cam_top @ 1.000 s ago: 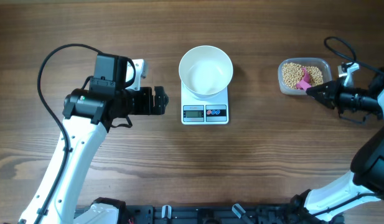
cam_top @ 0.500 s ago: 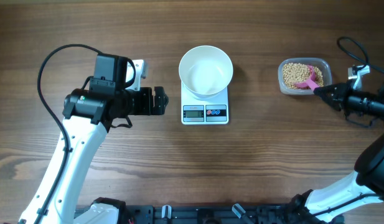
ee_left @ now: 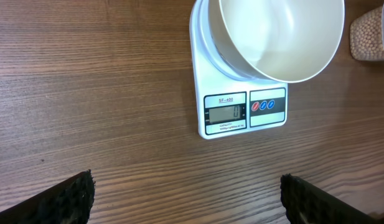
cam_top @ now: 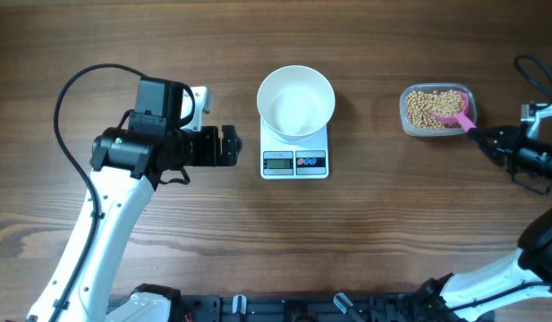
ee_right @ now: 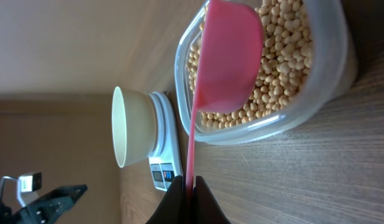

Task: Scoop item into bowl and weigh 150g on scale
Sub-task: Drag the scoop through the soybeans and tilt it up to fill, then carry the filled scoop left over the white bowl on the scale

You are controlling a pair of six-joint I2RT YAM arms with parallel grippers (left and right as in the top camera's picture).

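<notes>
Looking down from overhead, the beans (cam_top: 428, 105) lie in a clear tub (cam_top: 405, 116) at the right of the table (cam_top: 365, 241), well apart from the white bowl (cam_top: 296, 101), which sits on the scale (cam_top: 295, 163) in the middle. The right gripper (cam_top: 479, 136) is clamped on the handle of a pink scoop (cam_top: 456, 114). The left gripper (cam_top: 229, 146) hangs spread wide and empty just left of the scale. The scoop's long axis runs from the right gripper up and to the left, with its cup over the tub's right end.

In the left wrist view the bowl looks empty and covers most of the scale, whose display edge faces the robot.

In the right wrist view the thin handle is pinched between closed fingers (ee_right: 176, 200). The cup shows only its smooth back above the beans, but the overhead view shows that it carries some.

Several things could go wrong from here. The slim handle may twist in the pinch and tip the cup. The long carry to the bowl may shed beans onto the wood. Digging in could shove the light tub aside, and a heaped cup late on could overshoot the target weight
</notes>
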